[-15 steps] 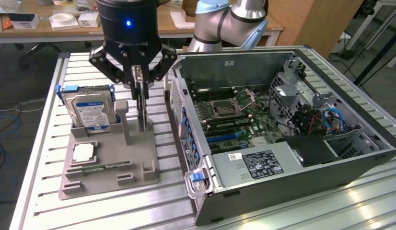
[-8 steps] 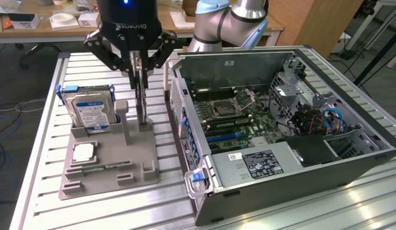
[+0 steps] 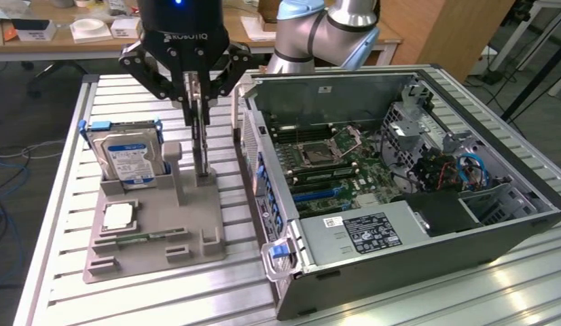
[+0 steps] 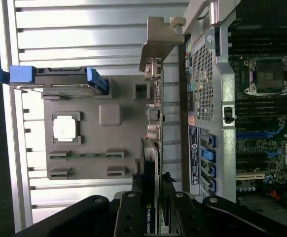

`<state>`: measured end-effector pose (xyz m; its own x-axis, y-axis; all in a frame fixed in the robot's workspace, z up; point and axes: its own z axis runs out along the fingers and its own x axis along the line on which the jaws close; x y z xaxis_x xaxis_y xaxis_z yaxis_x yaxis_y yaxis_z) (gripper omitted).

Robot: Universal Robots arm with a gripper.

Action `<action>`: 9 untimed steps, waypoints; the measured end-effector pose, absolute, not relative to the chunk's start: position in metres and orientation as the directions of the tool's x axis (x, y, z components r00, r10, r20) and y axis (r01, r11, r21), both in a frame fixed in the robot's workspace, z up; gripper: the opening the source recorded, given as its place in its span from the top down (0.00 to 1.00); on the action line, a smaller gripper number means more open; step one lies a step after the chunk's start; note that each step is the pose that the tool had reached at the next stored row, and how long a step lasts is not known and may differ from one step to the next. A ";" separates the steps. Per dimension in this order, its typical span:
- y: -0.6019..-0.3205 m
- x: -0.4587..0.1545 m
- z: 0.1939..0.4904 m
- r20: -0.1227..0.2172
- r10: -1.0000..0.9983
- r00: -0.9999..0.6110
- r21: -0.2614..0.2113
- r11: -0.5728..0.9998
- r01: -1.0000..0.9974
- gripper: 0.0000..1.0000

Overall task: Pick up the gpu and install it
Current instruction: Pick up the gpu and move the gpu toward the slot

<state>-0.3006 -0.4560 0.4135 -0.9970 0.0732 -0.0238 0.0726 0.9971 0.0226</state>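
Note:
The gpu (image 3: 202, 146) is a thin dark card standing on edge, upright. My gripper (image 3: 198, 102) is shut on its upper edge from above. Its lower end reaches the slot of the grey holder tray (image 3: 153, 255), and I cannot tell whether it still sits in it. In the wrist view the gpu (image 4: 152, 148) shows edge-on between the fingers of my gripper (image 4: 151, 207), with its silver end bracket (image 4: 158, 39) at the far end. The open computer case (image 3: 399, 183) lies just to the exterior view's right, motherboard (image 3: 339, 170) facing up.
On the holder tray (image 4: 119, 143) stand a hard drive (image 3: 126, 156) with blue rails, a square processor (image 3: 118, 216) and a narrow green memory stick (image 3: 140, 238). The case's side wall (image 4: 205, 98) runs close beside the card. Everything rests on a slatted aluminium table (image 3: 63, 204).

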 end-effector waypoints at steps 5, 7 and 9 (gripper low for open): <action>-0.456 -0.297 0.414 -0.024 0.073 -0.997 0.022 0.997 0.073 0.74; -0.456 -0.291 0.414 -0.024 0.073 -0.997 0.023 0.997 0.073 0.74; -0.456 -0.285 0.414 -0.024 0.073 -0.997 0.023 0.997 0.073 0.74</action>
